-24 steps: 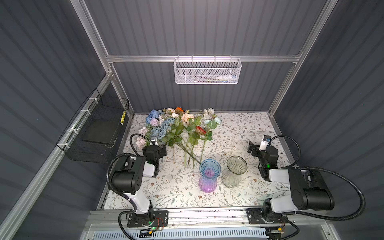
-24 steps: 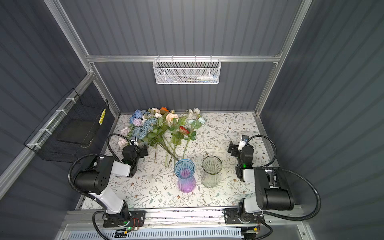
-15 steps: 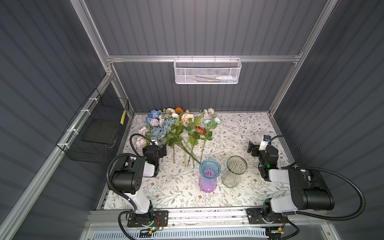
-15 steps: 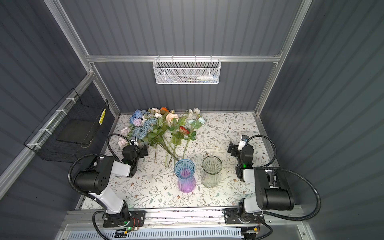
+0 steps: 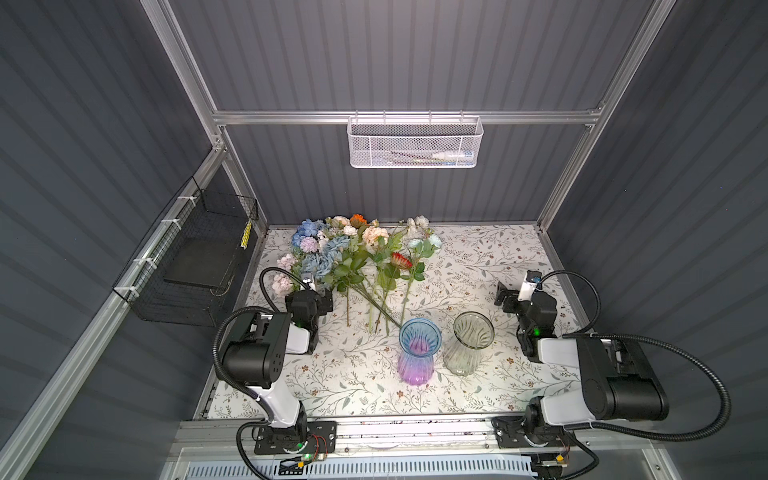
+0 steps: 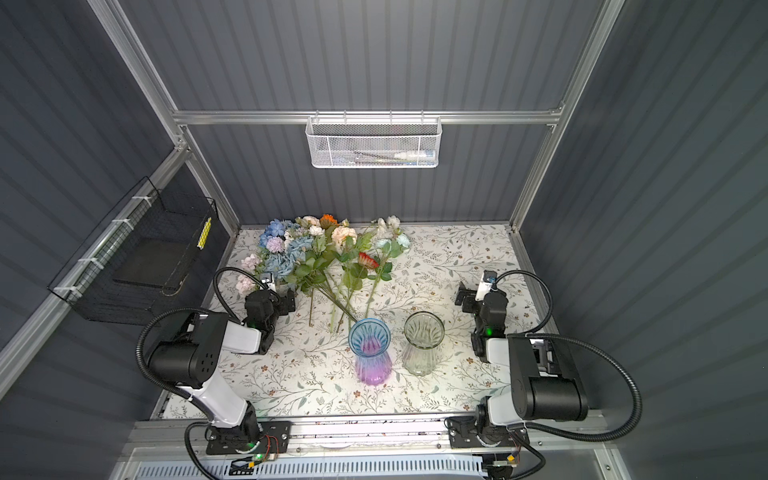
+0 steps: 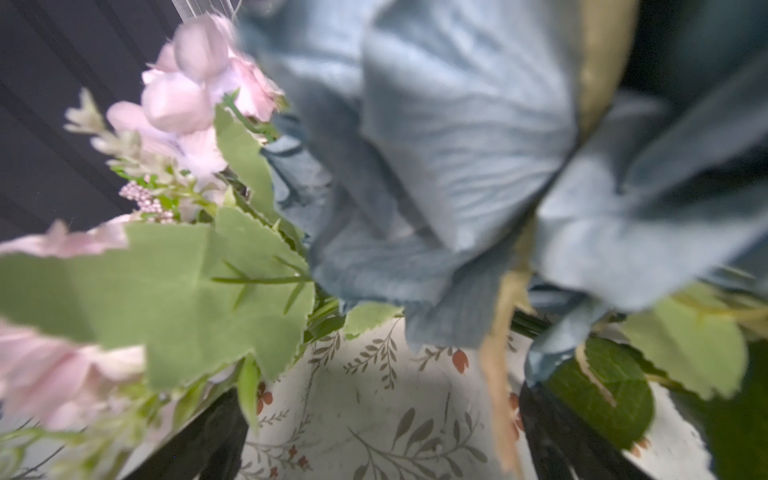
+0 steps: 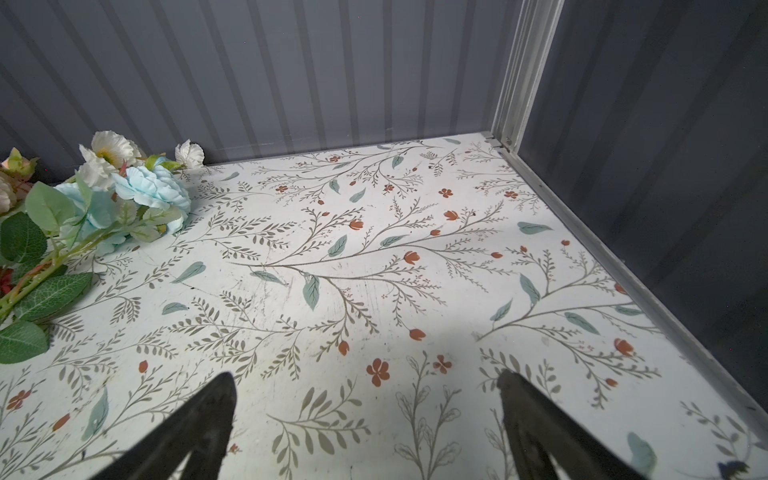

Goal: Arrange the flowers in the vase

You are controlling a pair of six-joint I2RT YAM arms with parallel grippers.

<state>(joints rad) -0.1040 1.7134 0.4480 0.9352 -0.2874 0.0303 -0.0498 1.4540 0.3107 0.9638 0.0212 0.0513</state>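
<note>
Blue petals: the flowers (image 5: 353, 257) crowd just ahead of the left gripper (image 7: 374, 419), which is spread wide and empty, apparently poised for a first stem.
Right gripper (image 8: 365, 380): wide, empty, parked clear of the flowers.
Glass: blue vase (image 5: 419, 351) and clear vase (image 5: 471, 345) stand empty between the grippers.

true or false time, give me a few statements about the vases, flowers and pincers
The blue-to-purple ribbed glass vase holds no flowers. True.
The clear ribbed glass vase lies on its side. False: it stands upright.
The right pincer grips a flower stem. False: it is open and empty over the bare floral-print table.
The artificial long-stemmed flowers lie on the table, none in a vase. True.
The left pincer is open, close to blue hydrangea petals. True.
</note>
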